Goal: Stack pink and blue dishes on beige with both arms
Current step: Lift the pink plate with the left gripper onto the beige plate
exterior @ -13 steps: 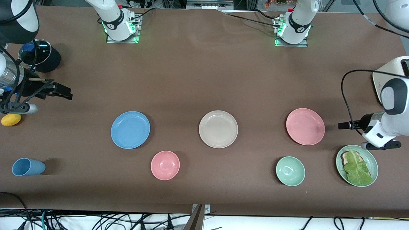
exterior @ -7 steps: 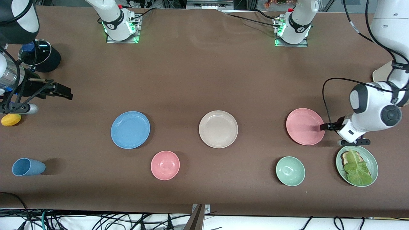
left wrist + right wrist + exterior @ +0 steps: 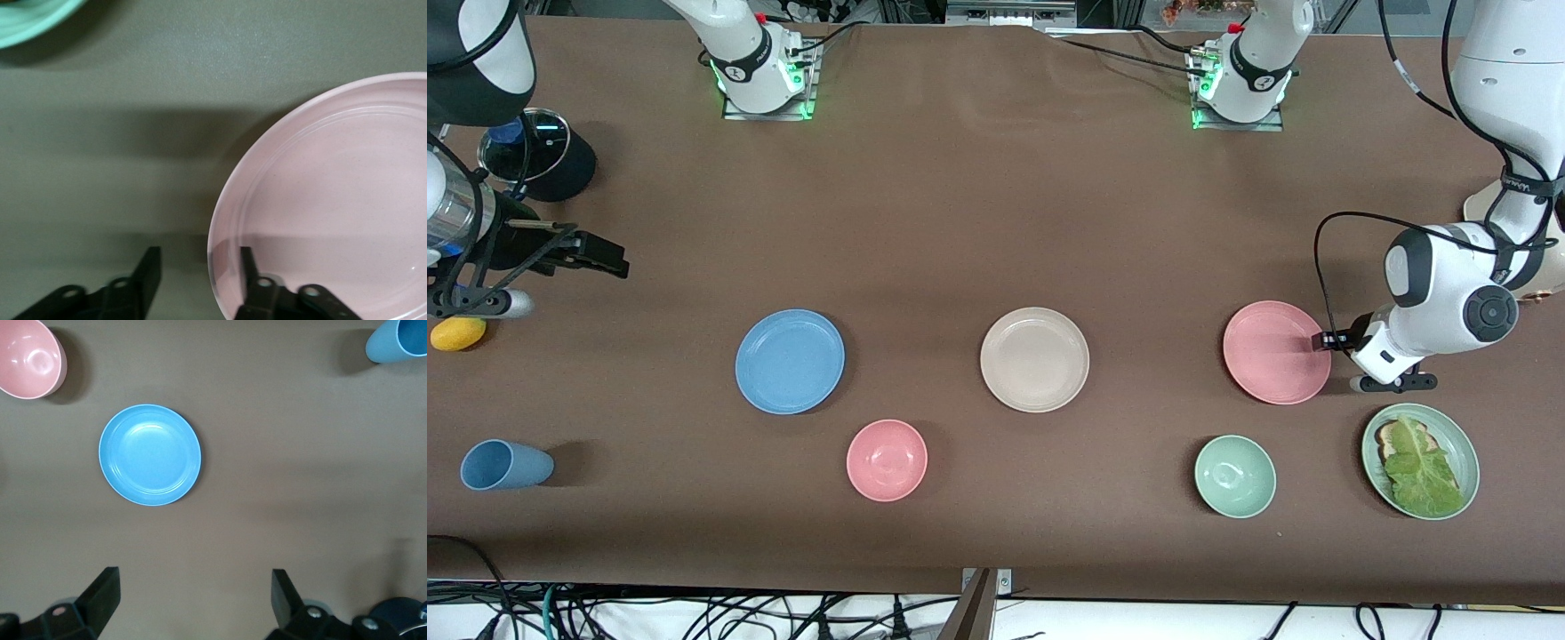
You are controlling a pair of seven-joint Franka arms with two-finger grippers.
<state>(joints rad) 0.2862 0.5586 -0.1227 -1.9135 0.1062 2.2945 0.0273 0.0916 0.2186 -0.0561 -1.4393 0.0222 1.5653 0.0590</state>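
Note:
The pink plate point(image 3: 1276, 352) lies toward the left arm's end of the table. My left gripper point(image 3: 1319, 342) is low at its rim, on the edge toward the left arm's end. In the left wrist view the left gripper point(image 3: 199, 270) is open and straddles the pink plate's point(image 3: 333, 200) rim, one finger over the plate and one outside it. The beige plate point(image 3: 1034, 359) lies mid-table and holds nothing. The blue plate point(image 3: 790, 361) lies toward the right arm's end. My right gripper point(image 3: 609, 258) waits open, well apart from the blue plate point(image 3: 150, 455); in its wrist view the right gripper point(image 3: 193, 587) holds nothing.
A pink bowl point(image 3: 887, 460) and a blue cup point(image 3: 505, 465) on its side lie nearer the camera. A green bowl point(image 3: 1234, 476) and a pale green plate point(image 3: 1471, 458) with lettuce and toast sit near the pink plate. A yellow object point(image 3: 458, 333) and a dark lidded pot point(image 3: 538, 164) are by the right arm.
The left arm has swung in toward the pink plate, bringing its gripper from beside the lettuce plate to the plate's rim. The right arm has not moved.

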